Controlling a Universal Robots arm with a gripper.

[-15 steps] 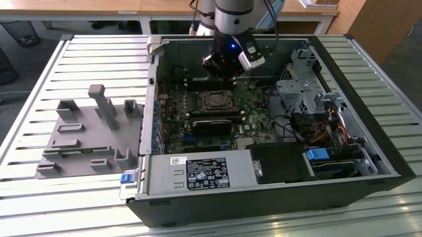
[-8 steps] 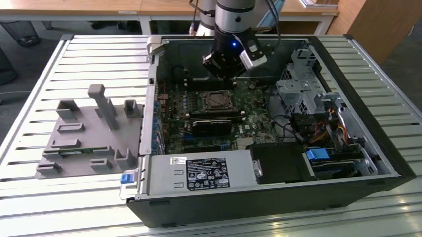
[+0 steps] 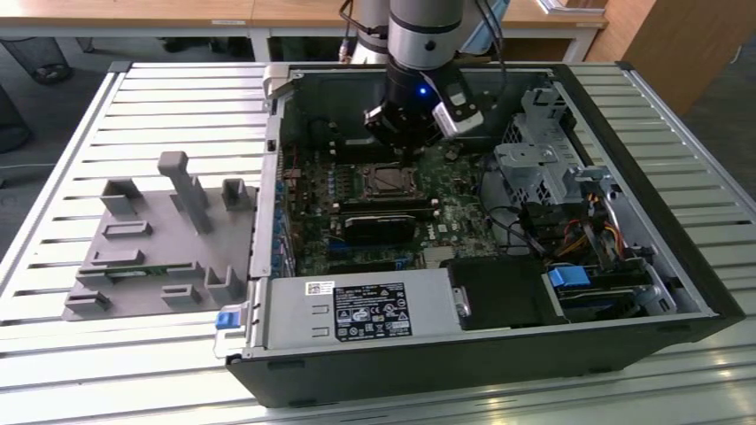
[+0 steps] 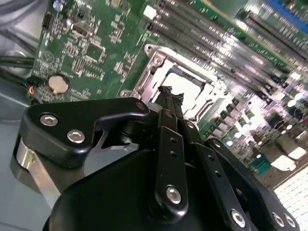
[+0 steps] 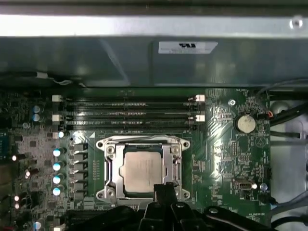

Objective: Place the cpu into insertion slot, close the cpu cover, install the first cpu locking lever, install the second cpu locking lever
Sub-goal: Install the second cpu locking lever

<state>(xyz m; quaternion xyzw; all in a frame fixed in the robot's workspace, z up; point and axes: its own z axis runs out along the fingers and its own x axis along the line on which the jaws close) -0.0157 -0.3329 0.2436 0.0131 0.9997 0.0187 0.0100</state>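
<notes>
Open computer case sitting on slatted bench; cpu lying in insertion slot, cpu cover down around it. Pincer hovering at slot edge, fingers pinched together, holding nothing.

My fingertips are pressed together, poised just over the near edge of the cpu cover, which lies flat around the cpu. Green circuit board surrounds it.
</notes>
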